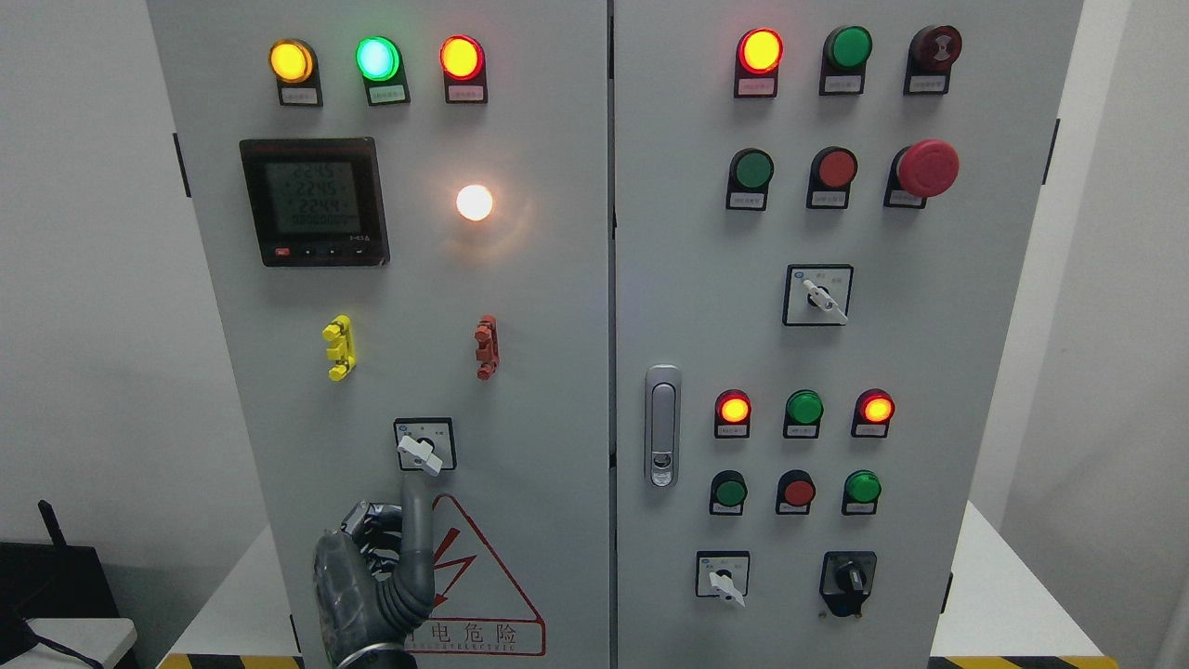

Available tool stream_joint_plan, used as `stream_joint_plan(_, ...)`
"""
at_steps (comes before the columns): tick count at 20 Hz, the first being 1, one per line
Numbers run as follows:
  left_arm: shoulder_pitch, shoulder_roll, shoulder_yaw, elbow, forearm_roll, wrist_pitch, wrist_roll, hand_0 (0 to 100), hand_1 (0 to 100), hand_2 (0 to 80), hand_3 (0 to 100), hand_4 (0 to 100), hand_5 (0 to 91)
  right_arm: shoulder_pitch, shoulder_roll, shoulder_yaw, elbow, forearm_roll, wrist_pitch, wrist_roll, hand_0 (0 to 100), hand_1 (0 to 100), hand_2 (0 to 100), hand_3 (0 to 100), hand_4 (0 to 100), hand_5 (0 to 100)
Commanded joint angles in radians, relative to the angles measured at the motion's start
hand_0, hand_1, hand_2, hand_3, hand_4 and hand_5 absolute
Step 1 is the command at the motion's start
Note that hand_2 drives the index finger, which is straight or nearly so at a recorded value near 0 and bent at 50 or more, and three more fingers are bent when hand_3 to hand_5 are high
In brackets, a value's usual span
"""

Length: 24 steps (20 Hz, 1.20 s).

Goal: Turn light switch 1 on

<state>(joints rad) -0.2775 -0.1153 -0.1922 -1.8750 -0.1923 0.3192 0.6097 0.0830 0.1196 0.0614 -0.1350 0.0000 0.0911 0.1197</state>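
Here left hand [372, 576] extends 1 finger against rotary switch [424, 448].

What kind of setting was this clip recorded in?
Probably an electrical or industrial control room: a grey control cabinet with lit indicator lamps, a digital power meter and rotary selector switches, one under the left hand's extended finger.

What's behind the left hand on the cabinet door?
The left hand covers the left corner of the red warning triangle; its raised finger reaches the rotary switch. Anything else behind it is hidden.
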Motion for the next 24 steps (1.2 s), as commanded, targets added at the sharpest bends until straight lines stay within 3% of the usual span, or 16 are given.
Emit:
stream_joint_plan(1, 0.21, 0.014, 0.12, 0.032, 0.002, -0.21, -0.092, 25, 29, 69.4, 80, 83, 72.7, 0.001, 0.0, 0.0, 0.0, -0.017, -0.001, 0.0, 12, 39, 0, 0, 0, 0)
stream_joint_plan(4, 0.311, 0.031, 0.226, 0.153, 0.001, -0.415, -0.123, 24, 27, 66.1, 79, 80, 60.3, 0.0, 0.0, 0.0, 0.0, -0.017, -0.001, 0.0, 12, 39, 0, 0, 0, 0)
stream_joint_plan(7, 0.411, 0.057, 0.327, 0.246, 0.008, -0.475, -0.131, 23, 26, 62.7, 78, 78, 53.3, 0.0, 0.0, 0.0, 0.0, -0.017, -0.001, 0.0, 12, 39, 0, 0, 0, 0)
stream_joint_plan(10, 0.48, 0.066, 0.391, 0.359, 0.088, -0.56, -0.133, 24, 25, 59.4, 76, 78, 48.0, 0.0, 0.0, 0.0, 0.0, -0.018, -0.001, 0.0, 12, 39, 0, 0, 0, 0)
stream_joint_plan(12, 0.503, 0.066, 0.45, 0.456, 0.097, -0.61, -0.154, 24, 25, 56.3, 74, 76, 45.4, 0.0, 0.0, 0.0, 0.0, -0.017, -0.001, 0.0, 12, 39, 0, 0, 0, 0)
stream_joint_plan(14, 0.532, 0.066, 0.509, 0.535, 0.1, -0.666, -0.176, 24, 24, 50.3, 64, 71, 39.7, 0.0, 0.0, 0.0, 0.0, -0.017, -0.001, 0.0, 12, 39, 0, 0, 0, 0)
stream_joint_plan(16, 0.54, 0.066, 0.585, 0.605, 0.1, -0.718, -0.208, 24, 22, 41.6, 51, 59, 28.0, 0.0, 0.0, 0.0, 0.0, -0.017, -0.001, 0.0, 12, 39, 0, 0, 0, 0)
stream_joint_plan(18, 0.549, 0.066, 0.658, 0.672, 0.099, -0.759, -0.249, 25, 20, 37.6, 47, 53, 20.5, 0.0, 0.0, 0.0, 0.0, -0.017, -0.001, 0.0, 12, 39, 0, 0, 0, 0)
stream_joint_plan(21, 0.549, 0.068, 0.772, 0.784, 0.099, -0.789, -0.327, 26, 18, 35.2, 44, 49, 17.5, 0.0, 0.0, 0.0, 0.0, -0.018, -0.001, 0.0, 12, 39, 0, 0, 0, 0)
stream_joint_plan(24, 0.551, 0.069, 0.801, 0.926, 0.099, -0.802, -0.343, 27, 16, 33.8, 43, 47, 15.9, 0.0, 0.0, 0.0, 0.0, -0.017, -0.001, 0.0, 12, 39, 0, 0, 0, 0)
